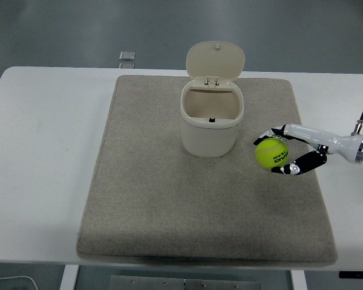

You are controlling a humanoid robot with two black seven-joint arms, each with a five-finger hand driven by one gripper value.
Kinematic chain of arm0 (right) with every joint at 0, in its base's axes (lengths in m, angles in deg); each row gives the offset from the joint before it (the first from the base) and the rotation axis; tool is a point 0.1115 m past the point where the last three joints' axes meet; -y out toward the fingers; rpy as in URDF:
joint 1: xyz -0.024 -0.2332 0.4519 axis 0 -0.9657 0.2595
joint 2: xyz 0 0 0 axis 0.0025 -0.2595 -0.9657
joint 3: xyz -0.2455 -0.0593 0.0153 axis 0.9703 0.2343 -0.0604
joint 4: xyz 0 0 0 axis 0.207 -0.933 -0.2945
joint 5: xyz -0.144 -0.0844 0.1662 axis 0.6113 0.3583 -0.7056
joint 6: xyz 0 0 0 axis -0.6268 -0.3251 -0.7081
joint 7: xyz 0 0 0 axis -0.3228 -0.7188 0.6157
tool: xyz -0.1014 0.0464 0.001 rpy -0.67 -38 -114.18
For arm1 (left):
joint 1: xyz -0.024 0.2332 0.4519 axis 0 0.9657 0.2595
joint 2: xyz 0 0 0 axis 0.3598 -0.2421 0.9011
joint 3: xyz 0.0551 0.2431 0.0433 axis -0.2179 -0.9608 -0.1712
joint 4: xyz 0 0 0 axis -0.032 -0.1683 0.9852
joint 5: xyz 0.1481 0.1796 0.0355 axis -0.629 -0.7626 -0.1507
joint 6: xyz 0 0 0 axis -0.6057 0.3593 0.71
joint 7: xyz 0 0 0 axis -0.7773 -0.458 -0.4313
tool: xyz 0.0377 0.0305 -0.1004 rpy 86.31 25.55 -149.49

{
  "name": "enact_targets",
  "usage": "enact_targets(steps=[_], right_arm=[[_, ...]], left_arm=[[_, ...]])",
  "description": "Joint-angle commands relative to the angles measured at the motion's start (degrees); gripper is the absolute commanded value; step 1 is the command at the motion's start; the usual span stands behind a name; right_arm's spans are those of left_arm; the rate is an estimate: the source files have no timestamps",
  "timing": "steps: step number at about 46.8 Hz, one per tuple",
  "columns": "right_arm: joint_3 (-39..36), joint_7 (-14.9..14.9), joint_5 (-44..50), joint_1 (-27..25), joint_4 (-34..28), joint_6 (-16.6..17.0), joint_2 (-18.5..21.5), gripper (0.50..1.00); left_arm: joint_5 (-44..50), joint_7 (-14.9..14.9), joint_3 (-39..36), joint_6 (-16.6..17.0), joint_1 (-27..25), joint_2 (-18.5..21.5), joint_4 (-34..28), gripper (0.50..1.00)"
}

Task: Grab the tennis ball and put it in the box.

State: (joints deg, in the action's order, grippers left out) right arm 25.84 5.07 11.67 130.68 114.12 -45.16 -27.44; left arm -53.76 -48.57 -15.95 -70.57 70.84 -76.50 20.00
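A bright yellow-green felt tennis ball (272,153) with dark lettering on its side sits in the grasp of the robot's right hand (287,151), which comes in from the right edge of the head view on a slim white and black arm. The hand's fingers (271,134) curve over the far side of the ball while the lower black and white digits close in under its near side, so the ball is clasped between them. Whether the ball touches the surface or is just clear of it cannot be told from this angle. Ball and hand are over the right part of a large rectangular beige-grey fabric mat (151,205) that covers most of a white table (42,151). Just to the left of the ball, near but apart from it, stands the box: a cream plastic bin (211,122) with rounded corners, upright on the far middle of the mat. Its hinged cream lid (215,60) is swung up and back, standing almost vertical behind the opening, and the inside of the bin shows bare walls. Beyond the mat's far left corner, at the table's far edge, lies a small grey square object (127,56), too small to identify.
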Motion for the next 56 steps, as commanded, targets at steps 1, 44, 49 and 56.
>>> enact_targets(steps=[1,44,49,56], right_arm=[[-1.6,2.2,-0.8,0.5,1.7,0.7,-1.1,0.5],[-5.0,-4.3,-0.7,11.5,-1.6,4.5,12.0,0.5],[-5.0,-4.3,-0.8,11.8,-1.8,4.4,13.1,0.5],[-5.0,-5.6,-0.8,12.0,-3.2,3.6,14.2,0.5]], left_arm=[[0.0,0.0,0.0,0.0,0.0,0.0,0.0,0.992],[0.0,0.0,0.0,0.0,0.0,0.0,0.0,0.992],[0.0,0.0,0.0,0.0,0.0,0.0,0.0,0.992],[0.0,0.0,0.0,0.0,0.0,0.0,0.0,0.992]])
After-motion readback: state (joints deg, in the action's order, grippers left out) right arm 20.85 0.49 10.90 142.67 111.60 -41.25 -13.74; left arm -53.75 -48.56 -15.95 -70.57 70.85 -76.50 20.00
